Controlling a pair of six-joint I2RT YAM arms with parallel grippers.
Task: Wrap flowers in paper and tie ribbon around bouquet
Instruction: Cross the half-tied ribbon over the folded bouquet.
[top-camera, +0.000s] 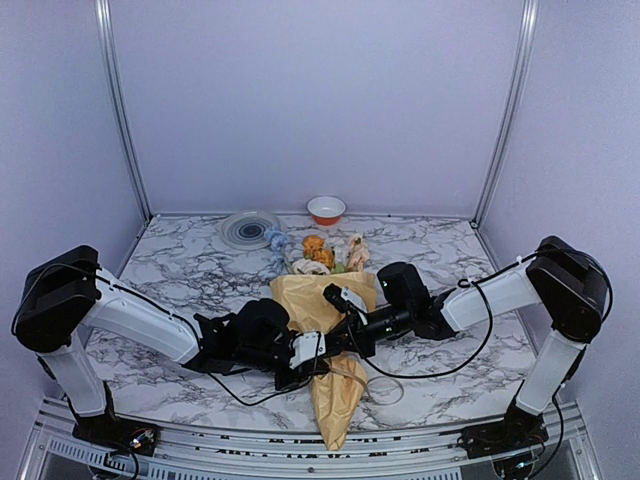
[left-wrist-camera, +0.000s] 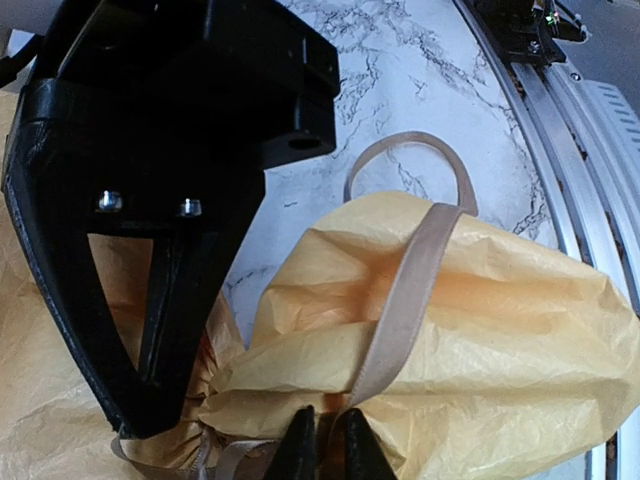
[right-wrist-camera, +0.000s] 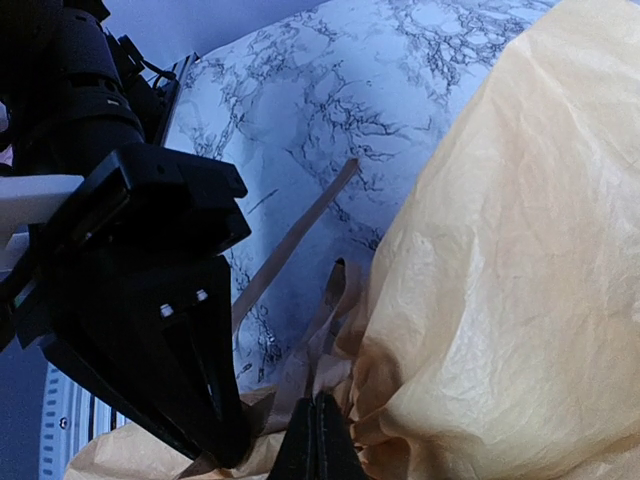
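A bouquet (top-camera: 305, 300), a cone of crinkled tan-yellow paper (left-wrist-camera: 480, 330), lies on the white, grey-veined marble table (top-camera: 200, 265). Its point is toward the arm bases and its wide mouth faces away from them. At that mouth show the flowers (top-camera: 318, 248): small, soft-looking heads in orange, cream, pale pink and blue, with a little green. Their stalks are hidden inside the cone.

The paper is matt and creased all over. It is puckered into tight folds at the bouquet's waist, where a deeper orange shows in the creases. A flat, thin, pale beige ribbon (left-wrist-camera: 405, 290) runs over the paper there and bows out in a loose loop onto the table just beside the bouquet.

Both black grippers meet at the bouquet's waist. The right gripper (right-wrist-camera: 317, 440) has its fingers pressed together, and strands of ribbon run down into their tips, so it is pinching the ribbon. The left gripper (left-wrist-camera: 328, 445) has its fingers nearly together, with a slim slit between them and the ribbon leading into it. The tips show just above the picture's bottom edge, but whether they grip I cannot tell. Seen from above, the arms cover the waist.

Beyond the bouquet's mouth stand a small bowl, white inside and orange outside (top-camera: 326, 209), and a grey, ringed round disc (top-camera: 250, 230). What the disc is made of I cannot make out.
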